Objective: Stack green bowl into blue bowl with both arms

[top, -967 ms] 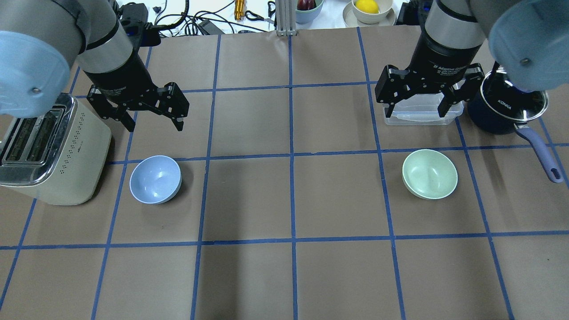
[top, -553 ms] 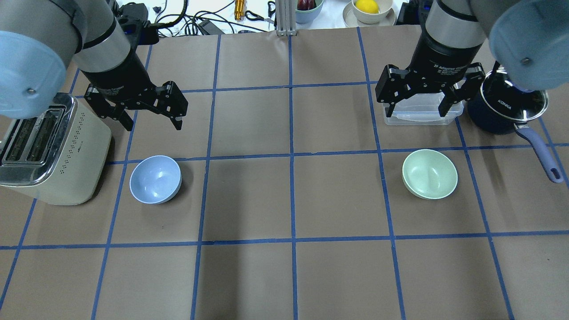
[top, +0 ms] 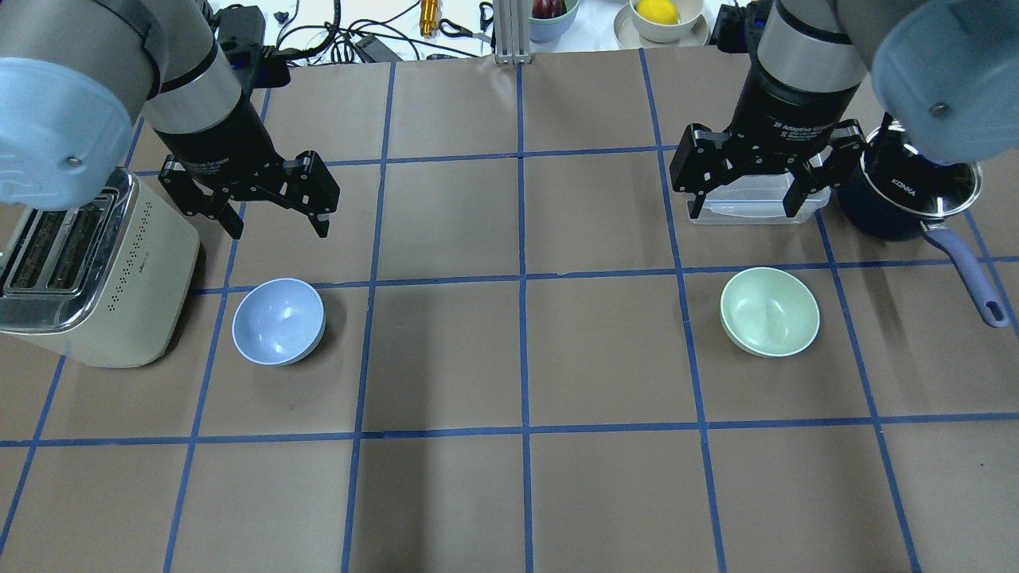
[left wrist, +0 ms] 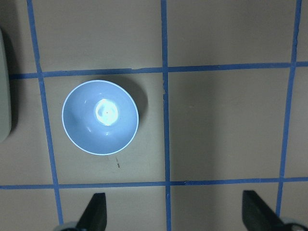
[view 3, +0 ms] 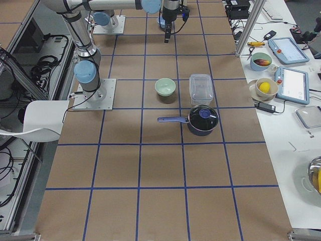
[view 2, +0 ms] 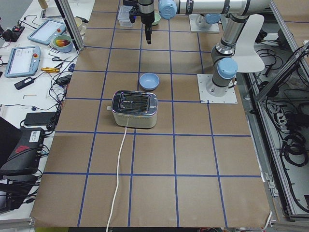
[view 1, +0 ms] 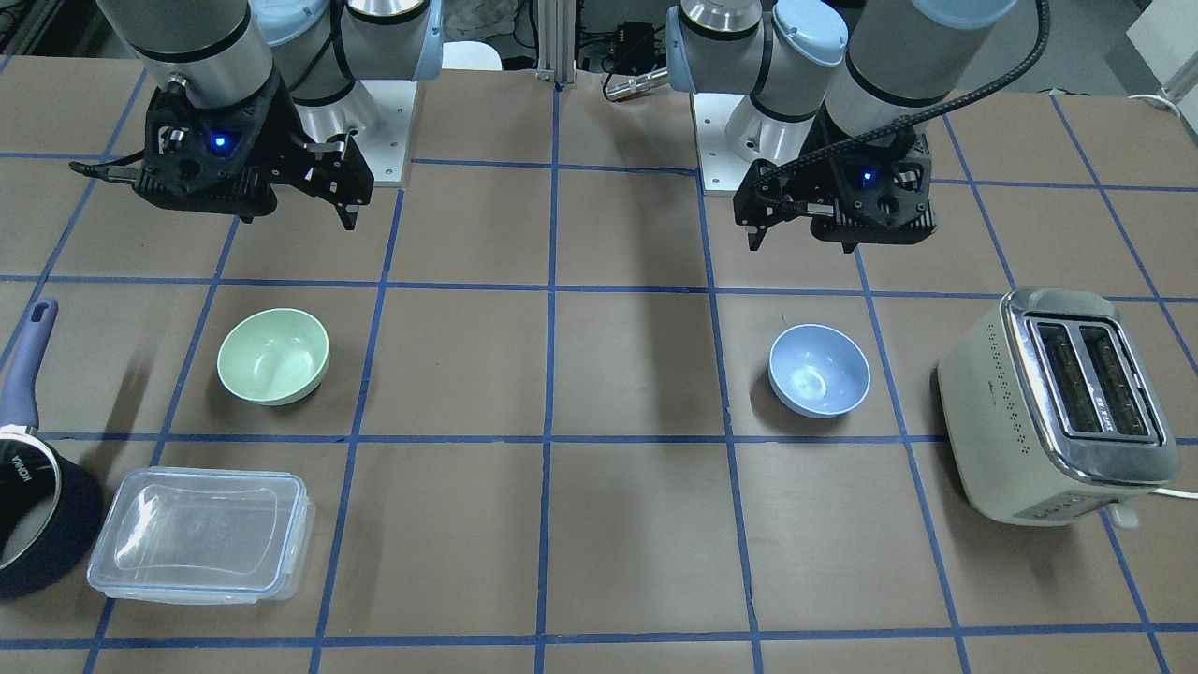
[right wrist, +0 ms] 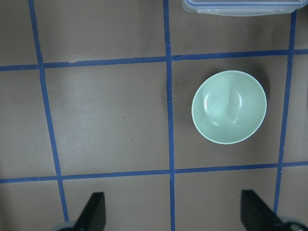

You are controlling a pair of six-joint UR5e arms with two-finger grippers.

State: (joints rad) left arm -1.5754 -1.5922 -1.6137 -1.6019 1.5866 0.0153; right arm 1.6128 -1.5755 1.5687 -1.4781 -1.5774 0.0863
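The green bowl (top: 769, 311) stands upright and empty on the table's right side; it also shows in the front view (view 1: 273, 356) and the right wrist view (right wrist: 229, 107). The blue bowl (top: 279, 321) stands upright and empty on the left, next to the toaster; it also shows in the front view (view 1: 819, 370) and the left wrist view (left wrist: 100, 117). My left gripper (top: 279, 231) is open and empty, high above the table just beyond the blue bowl. My right gripper (top: 744, 212) is open and empty, high above the table just beyond the green bowl.
A cream toaster (top: 95, 270) stands at the left edge beside the blue bowl. A clear lidded container (view 1: 201, 534) and a dark navy saucepan (top: 907, 199) with a long handle stand beyond the green bowl. Cables and bowls with fruit lie past the table's far edge.
Both grippers have shifted only slightly in place, the right one turning a little. Both stay open. The bowls have not moved.
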